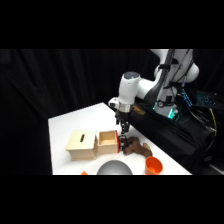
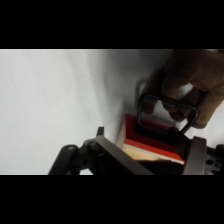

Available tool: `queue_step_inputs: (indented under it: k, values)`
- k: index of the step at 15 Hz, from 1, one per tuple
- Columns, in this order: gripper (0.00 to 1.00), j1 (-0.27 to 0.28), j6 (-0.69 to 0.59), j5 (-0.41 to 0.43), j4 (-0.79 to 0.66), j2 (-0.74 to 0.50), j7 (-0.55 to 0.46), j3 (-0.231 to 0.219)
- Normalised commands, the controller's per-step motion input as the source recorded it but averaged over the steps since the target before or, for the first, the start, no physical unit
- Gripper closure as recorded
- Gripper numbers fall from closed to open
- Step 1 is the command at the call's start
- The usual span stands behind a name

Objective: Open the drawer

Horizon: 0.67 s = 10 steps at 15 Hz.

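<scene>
Wood drawer [image 1: 107, 142] pulled out | jaws [image 1: 123, 141] at its handle [image 2: 167, 111]

The arm [image 1: 150, 82] runs off the top edge in the side view. A grey dome [image 1: 114, 168] at the bottom edge is cut — I can't tell what it is. The gripper [image 1: 122, 136] hides part of the drawer [image 1: 107, 142] front here. In the wrist view the dark brown lump [image 2: 197, 82] is sliced by the right edge — blurred, too.
</scene>
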Motion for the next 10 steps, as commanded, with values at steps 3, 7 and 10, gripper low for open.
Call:
queue_step_inputs:
  k: [3,7,10]
  values:
    - [0.00,-0.570,-0.59,-0.158,-0.14,-0.78,0.01,0.647]
    - [0.00,-0.427,-0.35,0.360,-0.05,-0.45,-0.39,0.510]
    - [0.00,-0.237,-0.25,0.400,0.04,-0.24,-0.51,0.268]
